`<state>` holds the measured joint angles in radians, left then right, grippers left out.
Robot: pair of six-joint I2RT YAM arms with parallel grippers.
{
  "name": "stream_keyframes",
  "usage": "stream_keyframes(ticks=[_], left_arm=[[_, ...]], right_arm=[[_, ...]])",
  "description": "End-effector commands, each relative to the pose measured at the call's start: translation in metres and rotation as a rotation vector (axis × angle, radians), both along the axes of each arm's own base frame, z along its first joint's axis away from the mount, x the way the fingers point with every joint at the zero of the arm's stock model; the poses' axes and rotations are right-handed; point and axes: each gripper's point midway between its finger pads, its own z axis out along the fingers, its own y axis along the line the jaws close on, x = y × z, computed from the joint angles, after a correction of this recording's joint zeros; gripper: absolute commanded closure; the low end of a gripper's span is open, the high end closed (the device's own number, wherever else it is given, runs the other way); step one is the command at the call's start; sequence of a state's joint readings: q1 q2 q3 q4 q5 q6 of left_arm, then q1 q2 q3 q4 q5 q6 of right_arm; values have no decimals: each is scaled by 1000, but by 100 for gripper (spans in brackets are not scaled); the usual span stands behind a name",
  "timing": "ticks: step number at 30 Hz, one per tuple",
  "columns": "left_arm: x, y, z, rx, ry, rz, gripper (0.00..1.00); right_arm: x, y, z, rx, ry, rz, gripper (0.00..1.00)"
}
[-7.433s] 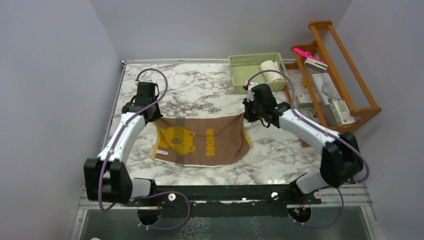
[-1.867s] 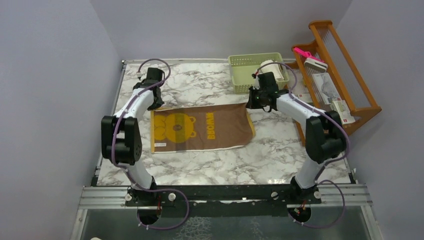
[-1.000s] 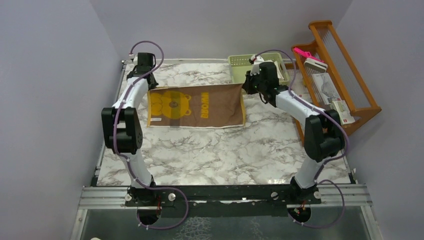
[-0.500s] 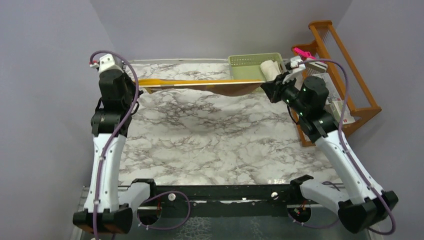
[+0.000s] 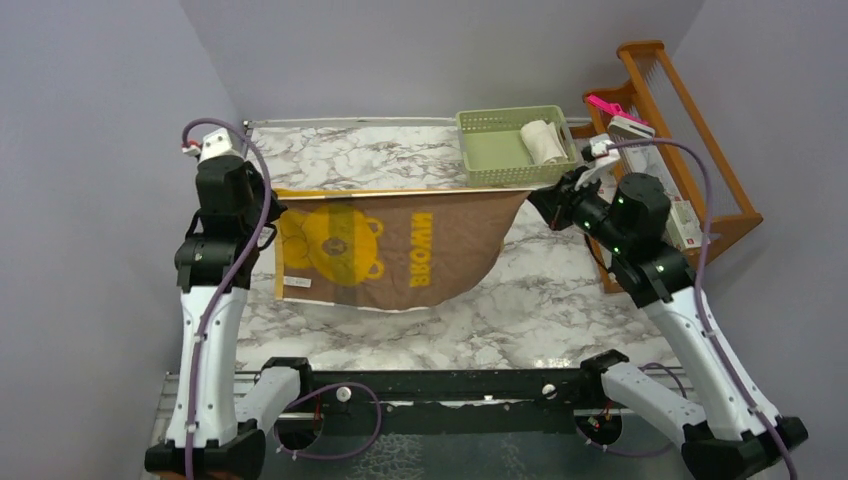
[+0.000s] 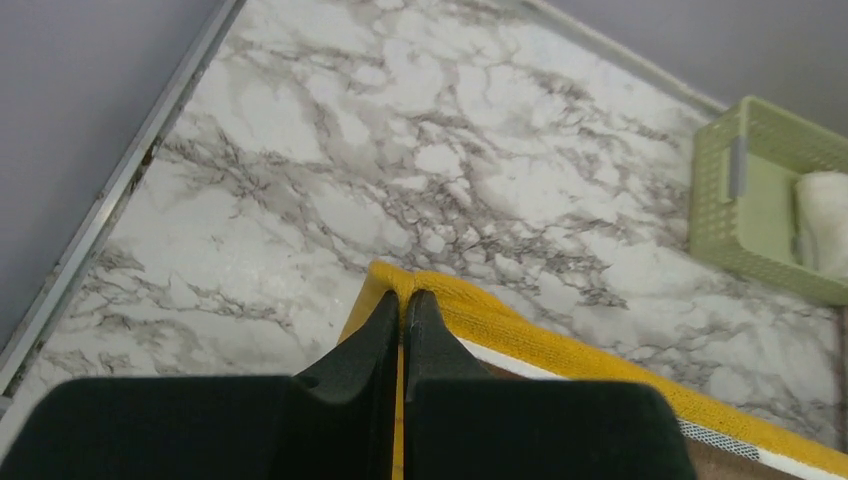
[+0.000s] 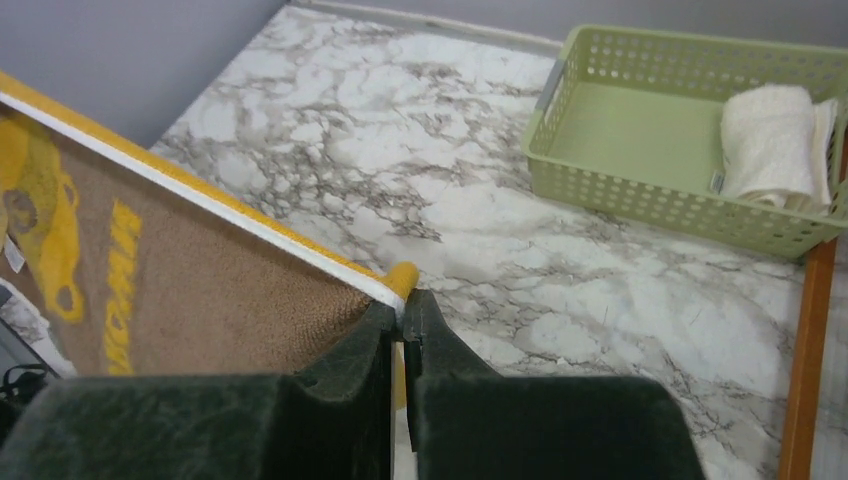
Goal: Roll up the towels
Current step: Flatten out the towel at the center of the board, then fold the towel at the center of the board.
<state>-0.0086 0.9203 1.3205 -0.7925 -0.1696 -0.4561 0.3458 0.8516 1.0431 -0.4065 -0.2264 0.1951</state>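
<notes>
Above the marbled table (image 5: 380, 150), left fingers (image 6: 370, 345) and right fingers (image 7: 360, 350) clamp corners of the limp bear-print towel (image 5: 400, 250).

Robot lab cell: plain grey walls (image 5: 90, 150), marble-print table (image 5: 560, 320), black mounting rail (image 5: 450, 385).

- You have the spread towel (image 5: 400, 250) hanging across the middle of the table (image 5: 400, 340), with its top edge running left to right.
- Its top left corner is pinched in the left gripper (image 6: 402, 296), and its top right corner in the right gripper (image 7: 402, 302).
- You cannot tell whether its lower edge touches the table.
- Each arm rises from the near edge, one on either side of the towel.
- Behind the towel's right end, your basket (image 5: 495, 152) sits at the table's far right corner.
- The rolled towel (image 5: 543, 142) lies in the basket's right end.
- Right of the basket, on the table's right side, stands the rack (image 5: 641, 48), with boxes leaning in it.
</notes>
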Motion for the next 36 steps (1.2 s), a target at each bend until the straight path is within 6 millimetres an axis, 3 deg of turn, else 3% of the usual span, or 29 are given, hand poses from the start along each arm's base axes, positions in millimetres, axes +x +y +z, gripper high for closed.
stream_keyframes(ticks=[1, 5, 7, 10, 16, 20, 23, 27, 36], left_arm=[[36, 26, -74, 72, 176, 101, 100], [73, 29, -142, 68, 265, 124, 100], [91, 32, -176, 73, 320, 144, 100], [124, 35, -212, 68, 382, 153, 100], [205, 40, -231, 59, 384, 157, 100], [229, 43, -237, 80, 391, 147, 100], [224, 42, -245, 78, 413, 145, 100], [200, 42, -250, 69, 437, 163, 100], [115, 43, -261, 7, 450, 266, 100]], right_arm=[[52, -8, -75, -68, 181, -134, 99], [94, 3, -151, -108, 326, -165, 99], [117, 7, -175, -120, 353, -188, 99], [155, 13, -200, -154, 375, -216, 99], [217, 27, -237, -228, 417, -224, 99], [231, 31, -243, -244, 403, -215, 99], [230, 30, -244, -252, 398, -212, 99], [218, 28, -244, -256, 407, -203, 99], [166, 24, -247, -224, 455, -141, 99]])
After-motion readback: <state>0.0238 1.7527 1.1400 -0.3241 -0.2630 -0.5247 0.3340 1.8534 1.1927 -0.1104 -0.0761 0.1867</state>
